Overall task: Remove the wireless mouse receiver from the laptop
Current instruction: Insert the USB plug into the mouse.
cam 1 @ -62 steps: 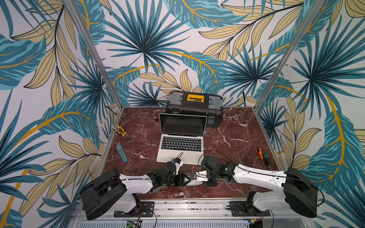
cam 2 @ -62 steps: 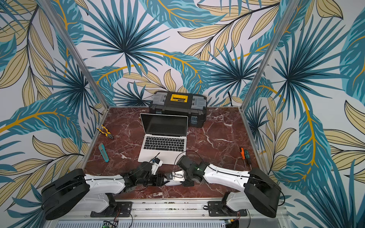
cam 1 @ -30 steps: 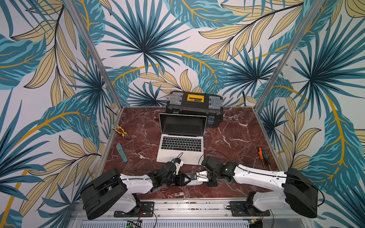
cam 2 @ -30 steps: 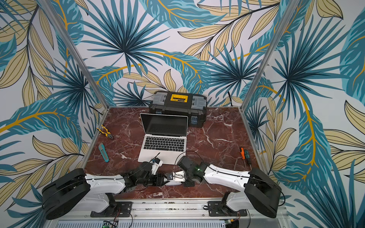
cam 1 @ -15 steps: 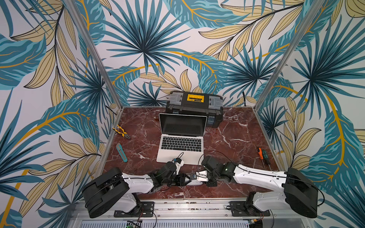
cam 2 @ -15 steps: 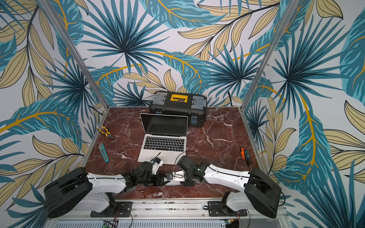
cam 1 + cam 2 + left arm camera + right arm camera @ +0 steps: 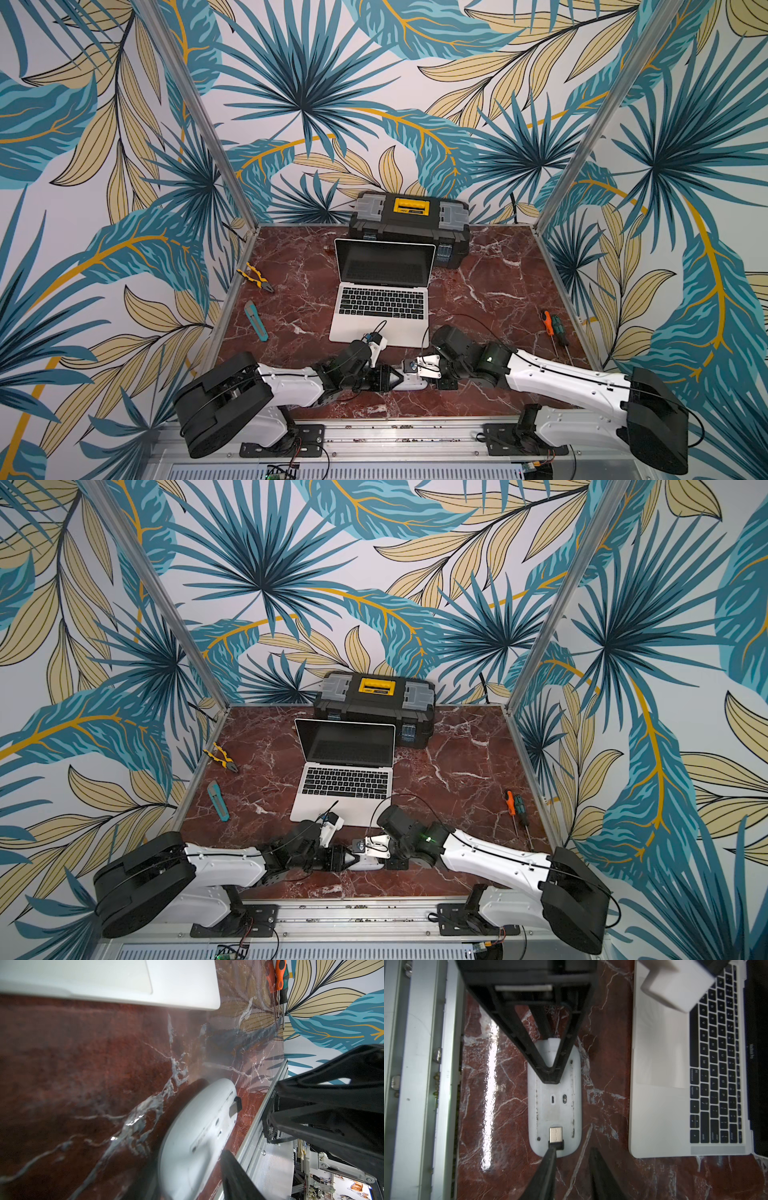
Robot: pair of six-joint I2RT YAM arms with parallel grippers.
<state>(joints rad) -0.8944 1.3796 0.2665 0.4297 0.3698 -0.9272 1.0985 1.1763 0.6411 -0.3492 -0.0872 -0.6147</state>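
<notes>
The silver laptop (image 7: pixel 382 307) (image 7: pixel 345 787) stands open mid-table; its palm rest (image 7: pixel 660 1105) shows in the right wrist view. In front of it a white mouse (image 7: pixel 554 1101) (image 7: pixel 409 381) lies belly-up. My left gripper (image 7: pixel 550 1073) (image 7: pixel 187 1167) is shut on one end of the mouse. The receiver (image 7: pixel 556 1135) (image 7: pixel 235 1105), a silver plug with a black cap, lies on the mouse's other end, out of the laptop. My right gripper (image 7: pixel 574 1150) is open; one fingertip (image 7: pixel 551 1153) touches the receiver's cap, the other stands apart over the table.
A black toolbox (image 7: pixel 409 224) with a yellow handle stands behind the laptop. Pliers (image 7: pixel 255 280) and a teal utility knife (image 7: pixel 255 322) lie at the left, two screwdrivers (image 7: pixel 555 328) at the right. A metal rail (image 7: pixel 421 1084) runs along the front edge.
Both arms stay at the mouse near the front edge; the top views show my right arm's elbow moved outward, but no clear movement of the laptop.
</notes>
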